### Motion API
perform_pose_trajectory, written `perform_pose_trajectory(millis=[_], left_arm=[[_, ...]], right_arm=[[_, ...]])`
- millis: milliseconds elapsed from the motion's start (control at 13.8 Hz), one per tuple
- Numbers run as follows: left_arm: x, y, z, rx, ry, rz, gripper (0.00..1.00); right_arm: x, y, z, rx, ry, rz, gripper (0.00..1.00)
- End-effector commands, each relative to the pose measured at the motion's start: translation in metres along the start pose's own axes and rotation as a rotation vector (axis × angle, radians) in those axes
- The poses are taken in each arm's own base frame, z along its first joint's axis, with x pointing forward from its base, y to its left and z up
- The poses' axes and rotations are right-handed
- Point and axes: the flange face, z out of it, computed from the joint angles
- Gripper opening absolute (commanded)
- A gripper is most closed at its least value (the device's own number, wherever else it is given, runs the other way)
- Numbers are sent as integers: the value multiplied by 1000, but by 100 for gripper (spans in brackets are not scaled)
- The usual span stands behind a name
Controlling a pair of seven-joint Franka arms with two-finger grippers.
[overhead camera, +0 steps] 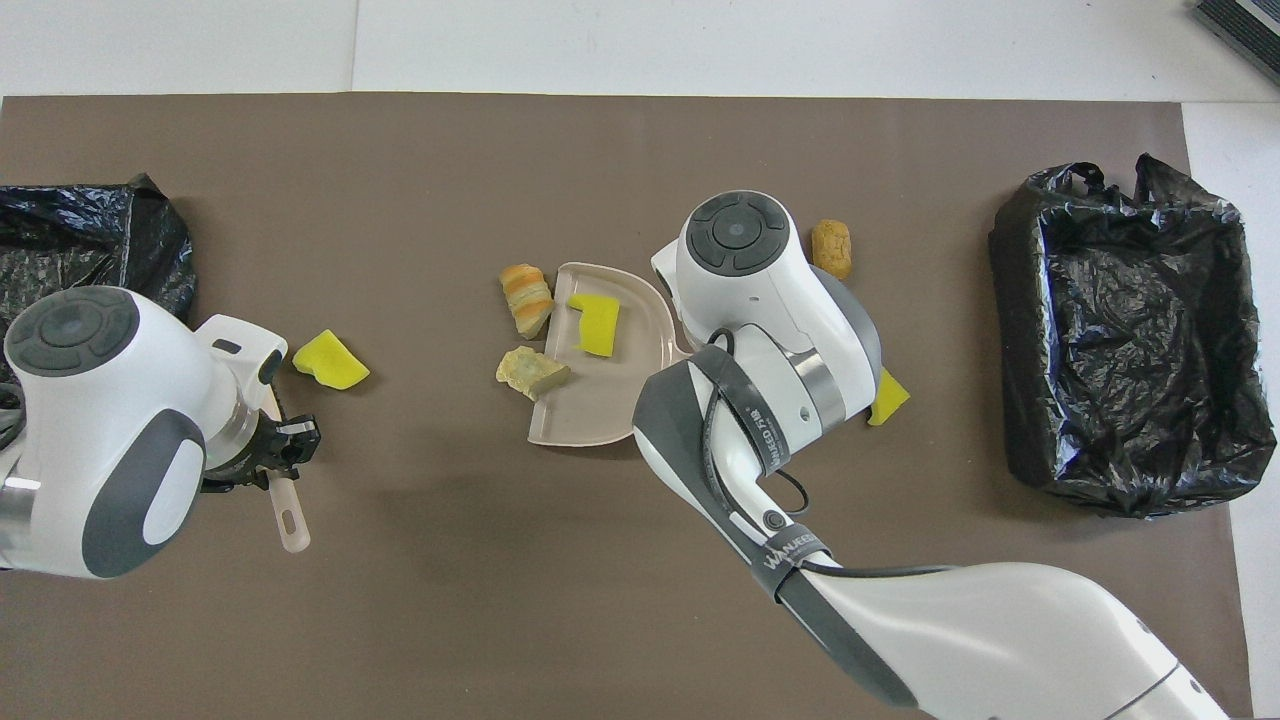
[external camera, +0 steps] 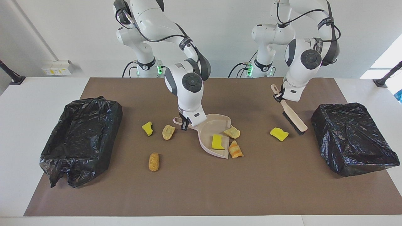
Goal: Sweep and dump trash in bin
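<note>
My right gripper (external camera: 185,123) is shut on the handle of the beige dustpan (external camera: 209,130), which rests on the mat. A yellow sponge chunk (external camera: 217,142) lies in the pan and a tan lump (external camera: 232,132) sits at its open edge. An orange-striped lump (external camera: 235,149) lies just outside it. My left gripper (external camera: 278,96) is shut on the brush (external camera: 293,121), whose bristles slant down beside another yellow sponge chunk (external camera: 279,134). Three more pieces of trash lie toward the right arm's end: a yellow chunk (external camera: 147,128), a tan lump (external camera: 168,132) and an orange-brown lump (external camera: 153,161).
An open bin lined with a black bag (external camera: 81,135) stands at the right arm's end of the mat. A second black-bagged bin (external camera: 351,138) stands at the left arm's end, close to the brush. The brown mat (external camera: 201,188) covers the table's middle.
</note>
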Motion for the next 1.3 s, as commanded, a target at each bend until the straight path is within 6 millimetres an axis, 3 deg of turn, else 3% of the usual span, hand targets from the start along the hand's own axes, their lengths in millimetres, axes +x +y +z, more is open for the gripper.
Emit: perform_pose_trajectory(millis=[0,362,652,869,1014,1231], left_arm=[[3,30,10,0,53,56,0],[-31,86,9,-92,31,334,0],[-84,145,3,-183,16,408,0],[-139,190,-5,-223,17,459,0],[-156,206,-20,-226,21,448,0],[-149,198,-33,-203,7,433,0]], right_arm=[[-3,-2,1,19,5,30,0],[-3,-1,1,21,8,38,0],[-4,0,0,21,9,58,0],[-4,-1,1,23,7,61,0],[-4,-1,1,23,7,61,0],[-4,0,0,22,8,61,0]])
